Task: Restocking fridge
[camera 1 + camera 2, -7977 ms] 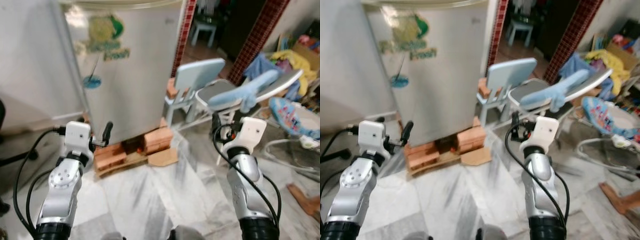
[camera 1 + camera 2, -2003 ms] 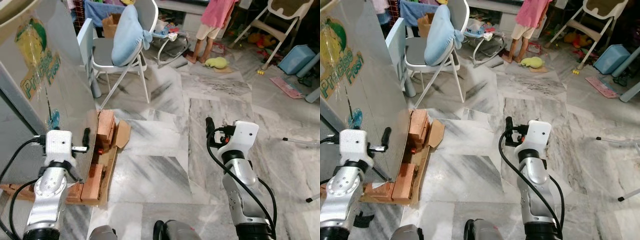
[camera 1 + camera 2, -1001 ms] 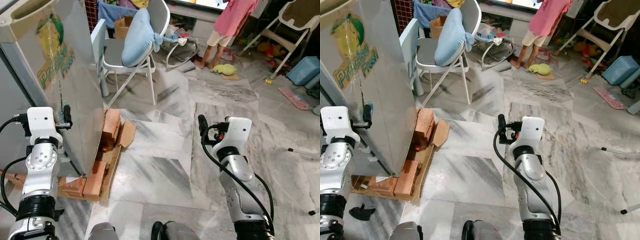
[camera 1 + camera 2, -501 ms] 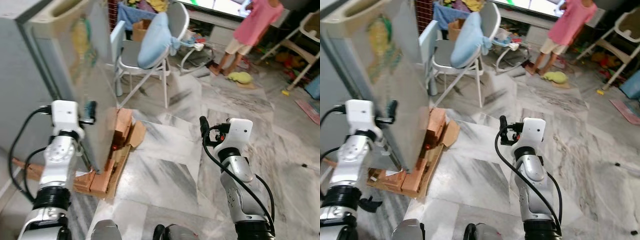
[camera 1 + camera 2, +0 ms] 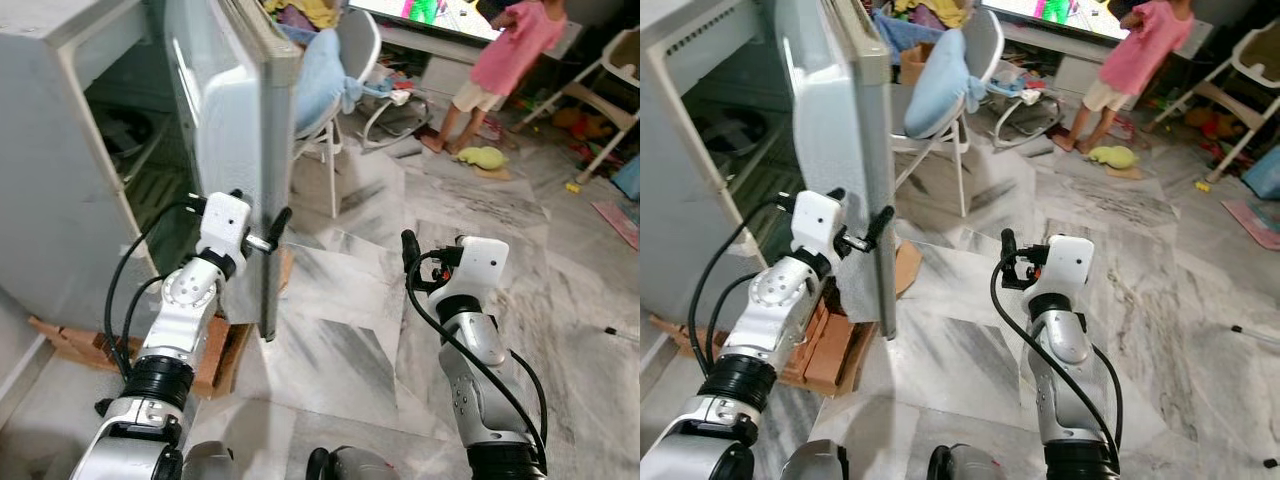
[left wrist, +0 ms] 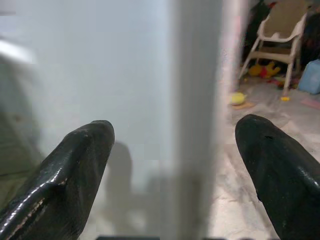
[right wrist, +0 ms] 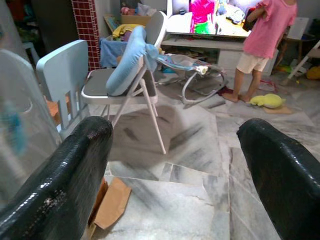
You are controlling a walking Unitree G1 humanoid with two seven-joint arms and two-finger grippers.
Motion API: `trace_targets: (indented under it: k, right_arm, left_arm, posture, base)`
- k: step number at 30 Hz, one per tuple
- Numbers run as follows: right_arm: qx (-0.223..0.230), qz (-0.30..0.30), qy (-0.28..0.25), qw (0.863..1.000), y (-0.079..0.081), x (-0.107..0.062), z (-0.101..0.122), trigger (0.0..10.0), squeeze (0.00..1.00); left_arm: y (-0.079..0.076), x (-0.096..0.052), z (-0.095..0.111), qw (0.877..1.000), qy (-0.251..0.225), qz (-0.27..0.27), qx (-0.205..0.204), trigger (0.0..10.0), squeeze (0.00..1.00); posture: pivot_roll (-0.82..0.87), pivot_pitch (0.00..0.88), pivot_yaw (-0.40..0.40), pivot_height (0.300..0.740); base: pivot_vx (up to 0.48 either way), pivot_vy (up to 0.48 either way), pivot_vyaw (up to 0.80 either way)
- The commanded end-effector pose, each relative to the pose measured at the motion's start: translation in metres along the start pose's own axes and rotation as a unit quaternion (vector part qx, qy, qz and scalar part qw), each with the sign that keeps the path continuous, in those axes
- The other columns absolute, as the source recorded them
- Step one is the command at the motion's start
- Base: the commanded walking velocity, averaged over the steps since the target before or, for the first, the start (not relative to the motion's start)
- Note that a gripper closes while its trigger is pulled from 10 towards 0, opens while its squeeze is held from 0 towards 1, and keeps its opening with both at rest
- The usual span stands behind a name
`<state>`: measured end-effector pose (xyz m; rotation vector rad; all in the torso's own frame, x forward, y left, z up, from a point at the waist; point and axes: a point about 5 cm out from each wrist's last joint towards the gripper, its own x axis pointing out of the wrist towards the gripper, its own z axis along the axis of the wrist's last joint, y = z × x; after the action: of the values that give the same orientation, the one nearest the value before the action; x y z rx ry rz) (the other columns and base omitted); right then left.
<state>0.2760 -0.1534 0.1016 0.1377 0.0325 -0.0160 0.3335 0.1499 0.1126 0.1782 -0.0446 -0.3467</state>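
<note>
Fridge (image 5: pixel 60 150) is at far left, cabinet open, dim shelves visible inside. Fridge door (image 5: pixel 235 110) is swung out edge-on toward the camera, just right of the cabinet opening. Left gripper (image 5: pixel 272 232) is at the door's free edge, about mid-height; left wrist view shows the fingers (image 6: pixel 75 170) spread apart with the door edge between them, one finger on the inner-face side and one on the room side, not clamped. Bricks (image 5: pixel 205 365) and a board sit under the fridge base, below the left arm. Right of the door: folding chair (image 5: pixel 340 60) with a blue cushion (image 5: pixel 940 75) draped on it, then a baby bouncer (image 7: pixel 192 67) on the marble floor (image 5: pixel 350 340). Right gripper (image 5: pixel 408 255) is held up over bare floor, well right of the door, fingers wide apart, holding nothing. Further right, beyond the chair, a person in a pink top (image 5: pixel 500 60) stands by a TV stand.
</note>
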Motion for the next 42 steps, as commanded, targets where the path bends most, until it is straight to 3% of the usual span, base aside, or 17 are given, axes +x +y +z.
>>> trace_targets:
  k: [1,5,14,32,37,42]
  right_arm:
    - [-0.001,-0.008,0.000,1.000,-0.003,0.003,0.000,10.0,0.00]
    - [0.002,-0.007,-0.001,1.000,-0.001,0.006,0.000,10.0,0.00]
    - [0.004,-0.009,-0.002,1.000,-0.001,0.006,-0.001,10.0,0.00]
    - [0.003,-0.013,-0.008,1.000,0.002,0.009,-0.001,10.0,0.00]
    - [0.003,-0.015,-0.010,1.000,0.002,0.009,-0.001,10.0,0.00]
    - [0.003,-0.017,-0.011,1.000,0.001,0.009,-0.001,10.0,0.00]
  left_arm:
    - [0.012,-0.006,-0.006,1.000,0.010,0.025,0.003,10.0,0.00]
    - [0.022,-0.014,-0.008,0.999,0.007,0.037,0.001,10.0,0.00]
    - [0.013,-0.017,-0.013,1.000,0.010,0.018,0.000,10.0,0.00]
    - [-0.003,0.012,0.004,1.000,-0.010,-0.002,0.008,10.0,0.00]
    - [-0.009,0.014,0.005,1.000,-0.014,-0.011,0.010,10.0,0.00]
    - [-0.003,0.011,0.000,1.000,-0.004,0.001,0.016,10.0,0.00]
  posture:
    - [0.05,0.024,-0.131,0.740]
    - [0.06,0.020,-0.134,0.740]
    - [0.06,0.018,-0.130,0.740]
    - [0.05,0.010,-0.115,0.740]
    - [0.04,0.009,-0.113,0.740]
    - [0.04,0.012,-0.112,0.740]
  base:
    - [0.000,0.000,-0.41]
    - [0.171,-0.127,-0.80]
    - [0.396,-0.265,-0.36]
    - [0.435,0.000,0.00]
    - [0.448,0.000,0.00]
    - [0.443,0.000,0.00]
